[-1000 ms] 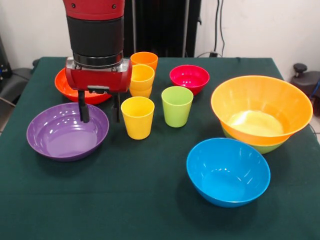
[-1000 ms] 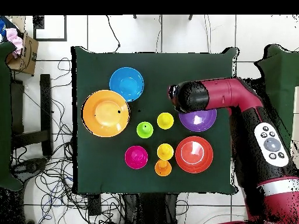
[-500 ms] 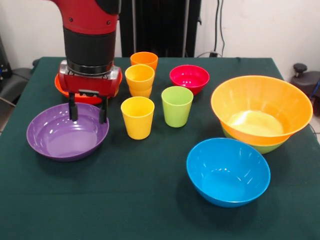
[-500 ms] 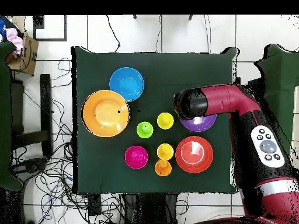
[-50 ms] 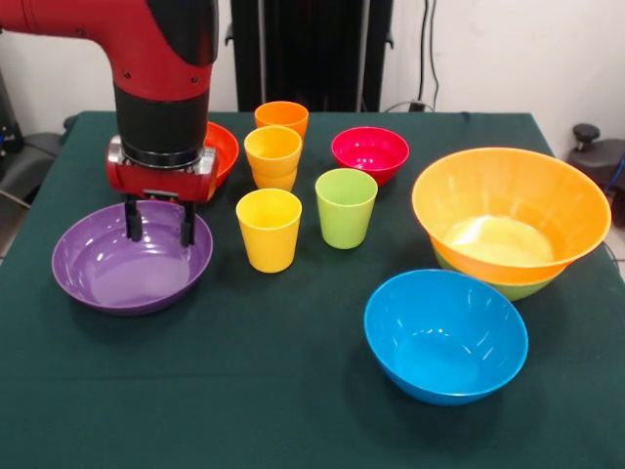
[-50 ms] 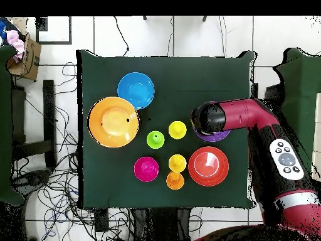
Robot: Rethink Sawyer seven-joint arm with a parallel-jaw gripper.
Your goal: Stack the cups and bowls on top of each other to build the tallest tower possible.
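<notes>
Arm shifted sideways, spread fingers (image 5: 156,221) over glossy round purple bowl (image 5: 132,257)

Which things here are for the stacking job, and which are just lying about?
For the job:
purple bowl
red-orange bowl
magenta bowl
large orange bowl nested in green bowl
blue bowl
five cups

Lying about:
cardboard box
floor cables
</notes>
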